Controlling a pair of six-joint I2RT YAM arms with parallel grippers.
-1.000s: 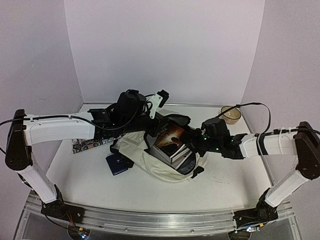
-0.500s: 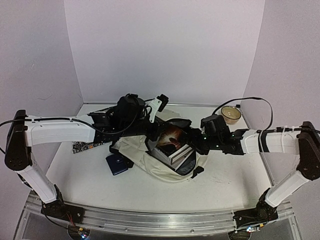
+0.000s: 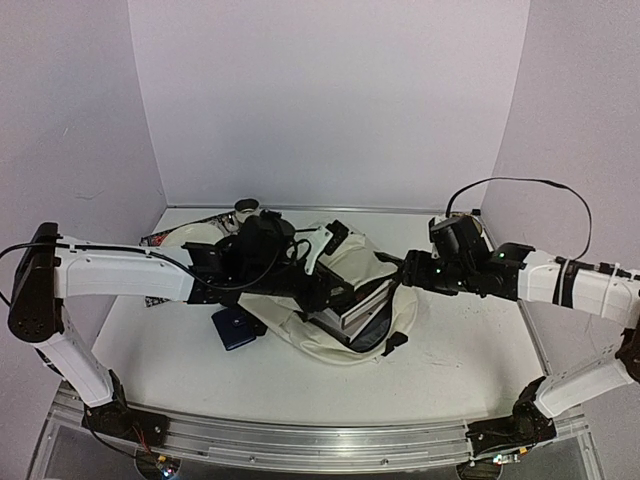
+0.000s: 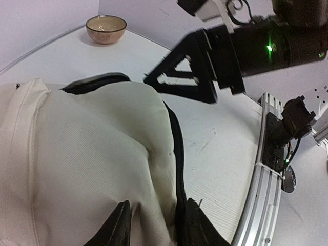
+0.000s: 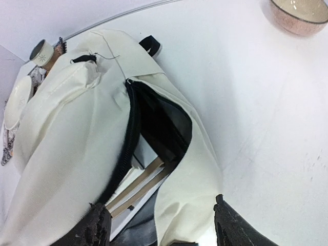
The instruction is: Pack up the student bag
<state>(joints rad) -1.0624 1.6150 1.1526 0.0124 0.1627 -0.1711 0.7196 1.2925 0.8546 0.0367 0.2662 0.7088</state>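
The student bag [image 3: 365, 262] lies cream and slumped in the middle of the table, its black zipper mouth gaping toward the right. Stacked books [image 3: 360, 310] show inside the mouth, and their page edges [image 5: 141, 187] appear in the right wrist view. My left gripper [image 3: 325, 288] rests on the bag's top flap. Its fingers [image 4: 122, 228] stand apart astride a fold of cream fabric [image 4: 102, 154] and the zipper edge. My right gripper [image 3: 402, 272] hovers at the bag's right side, wide open [image 5: 164, 228] above the lower lip, holding nothing.
A dark blue pouch [image 3: 233, 328] lies against the bag's left side. A white plate [image 3: 190, 235], a small cup [image 3: 243, 207] and a patterned sheet [image 3: 160, 240] sit at the back left. A tan bowl [image 5: 300, 15] stands at the back right.
The bag's flap has dropped over the books, hiding the dark book cover. My right gripper opened and drew back to the right. My left gripper came forward and down, its jaws parting.
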